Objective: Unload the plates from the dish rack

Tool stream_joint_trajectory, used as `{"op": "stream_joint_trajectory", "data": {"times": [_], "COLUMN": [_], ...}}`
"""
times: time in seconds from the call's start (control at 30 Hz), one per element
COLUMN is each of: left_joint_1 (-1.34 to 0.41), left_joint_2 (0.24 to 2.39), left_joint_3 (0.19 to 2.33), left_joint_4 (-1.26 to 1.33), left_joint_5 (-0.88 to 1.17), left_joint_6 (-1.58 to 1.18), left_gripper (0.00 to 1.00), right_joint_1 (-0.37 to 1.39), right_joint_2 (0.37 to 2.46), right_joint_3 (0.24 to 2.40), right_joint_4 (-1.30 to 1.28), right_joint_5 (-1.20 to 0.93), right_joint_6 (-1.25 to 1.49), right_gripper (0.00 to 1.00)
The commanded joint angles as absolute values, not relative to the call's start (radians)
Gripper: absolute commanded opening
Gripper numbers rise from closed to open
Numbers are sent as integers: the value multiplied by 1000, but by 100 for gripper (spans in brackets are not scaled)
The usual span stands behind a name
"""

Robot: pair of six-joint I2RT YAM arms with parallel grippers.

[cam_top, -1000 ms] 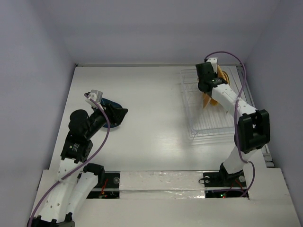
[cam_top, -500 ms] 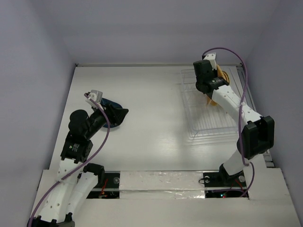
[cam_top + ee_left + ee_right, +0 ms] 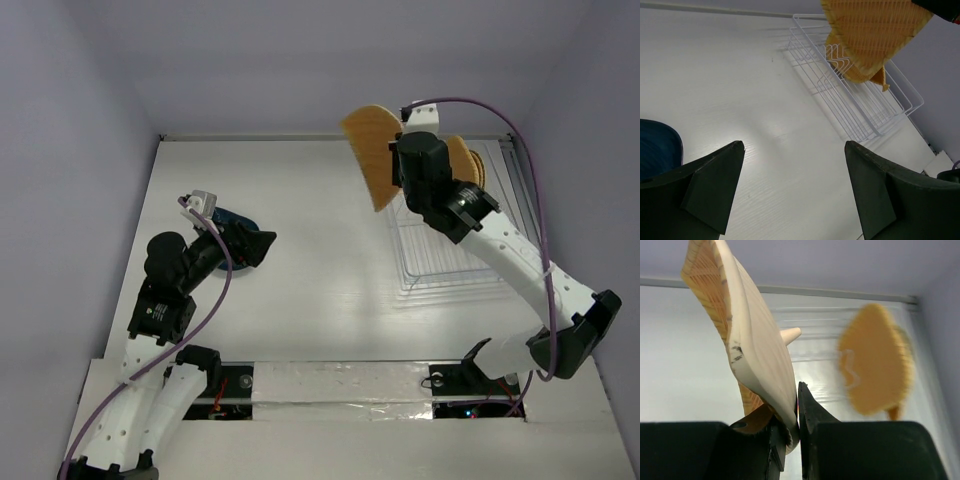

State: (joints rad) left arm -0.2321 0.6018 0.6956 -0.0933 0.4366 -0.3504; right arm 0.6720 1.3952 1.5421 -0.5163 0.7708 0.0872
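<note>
My right gripper is shut on the right-hand rim of an orange-tan plate and holds it edge-up, high above the table just left of the dish rack. The right wrist view shows the plate clamped between the jaws of the right gripper. Another orange-tan plate stands in the rack's far end; it also shows in the right wrist view. My left gripper is open and empty, low over the table beside the dark blue plate. The blue plate lies left of the left gripper.
The left wrist view shows the rack at the far right with the lifted plate above it. White walls close in the table on three sides. A taped strip runs along the near edge between the arm bases.
My right gripper has lifted the orange-tan plate up out of the rack and swung it left. The left arm has barely moved.
</note>
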Motion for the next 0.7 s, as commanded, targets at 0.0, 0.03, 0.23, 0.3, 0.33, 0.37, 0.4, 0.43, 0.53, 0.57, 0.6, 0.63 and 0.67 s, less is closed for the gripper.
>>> {"op": "stream_joint_trajectory", "data": {"times": [0.0, 0.03, 0.23, 0.3, 0.33, 0.37, 0.4, 0.43, 0.53, 0.57, 0.6, 0.63, 0.67], "left_joint_1": [-221, -209, -209, -209, -209, -209, -209, -209, -209, -209, -209, -209, -209], "left_joint_2": [603, 601, 598, 600, 598, 600, 598, 598, 600, 598, 598, 598, 597], "left_joint_3": [701, 701, 699, 699, 699, 699, 699, 699, 699, 699, 699, 699, 699], "left_joint_4": [-28, -23, -29, -28, -29, -29, -29, -29, -29, -29, -29, -29, -29], "left_joint_5": [452, 454, 449, 451, 451, 451, 453, 454, 457, 456, 457, 457, 457], "left_joint_6": [-359, -365, -359, -359, -360, -360, -359, -359, -360, -359, -359, -359, -359], "left_gripper": [79, 79, 79, 79, 79, 79, 79, 79, 79, 79, 79, 79, 79], "right_joint_1": [704, 704, 716, 716, 716, 716, 716, 716, 716, 716, 716, 707, 707], "right_joint_2": [1402, 1411, 1557, 1595, 1641, 1666, 1689, 1731, 1793, 1830, 1848, 1865, 1882], "right_joint_3": [1500, 1479, 1385, 1364, 1364, 1367, 1371, 1374, 1381, 1368, 1368, 1355, 1351], "right_joint_4": [-288, -247, 16, 119, 135, 149, 175, 186, 225, 253, 279, 296, 308], "right_joint_5": [494, 435, 134, 85, 63, 55, 45, 40, 46, 46, 46, 28, 20], "right_joint_6": [219, 247, 494, 580, 609, 652, 672, 693, 774, 823, 845, 871, 894], "right_gripper": [0, 0, 0, 0, 0, 0, 0, 0, 0, 0, 0, 0, 0]}}
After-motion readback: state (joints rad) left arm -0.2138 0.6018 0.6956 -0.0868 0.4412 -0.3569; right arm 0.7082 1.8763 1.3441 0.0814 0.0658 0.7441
